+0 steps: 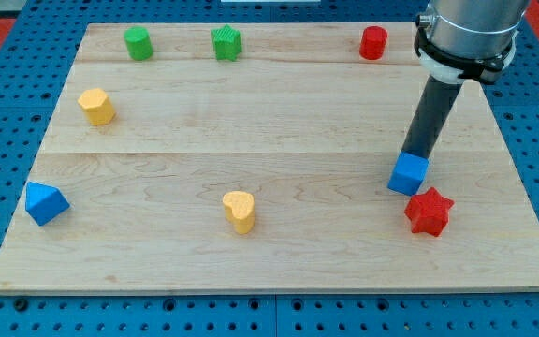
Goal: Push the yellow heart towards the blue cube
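The yellow heart (pixel 240 211) lies on the wooden board near the view's bottom, a little left of the middle. The blue cube (pixel 408 174) sits to its right, at about the same height or slightly higher. My tip (pixel 416 153) is at the blue cube's upper edge, touching it or just behind it. The dark rod rises from there to the arm at the view's top right. The tip is far to the right of the yellow heart.
A red star (pixel 429 212) lies just below right of the blue cube. A blue triangular block (pixel 45 203) is at the left edge. A yellow block (pixel 96 106), two green blocks (pixel 138 43) (pixel 226 43) and a red cylinder (pixel 373 43) lie toward the top.
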Available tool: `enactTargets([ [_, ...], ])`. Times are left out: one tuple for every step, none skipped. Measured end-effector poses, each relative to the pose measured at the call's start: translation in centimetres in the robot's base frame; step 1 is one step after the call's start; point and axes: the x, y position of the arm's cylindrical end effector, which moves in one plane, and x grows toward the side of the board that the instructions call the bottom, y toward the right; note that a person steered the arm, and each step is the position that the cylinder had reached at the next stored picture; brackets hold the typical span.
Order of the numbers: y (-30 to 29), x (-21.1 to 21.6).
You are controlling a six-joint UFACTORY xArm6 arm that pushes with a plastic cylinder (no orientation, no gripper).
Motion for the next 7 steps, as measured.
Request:
enactTargets([
  [-6.6,-2.2],
  [-13.1,-2.4],
  [-17.4,-0.1],
  [-20.1,3.0],
  [-23.1,4.7],
  [-26.4,6.0],
  [-24.7,10.3],
])
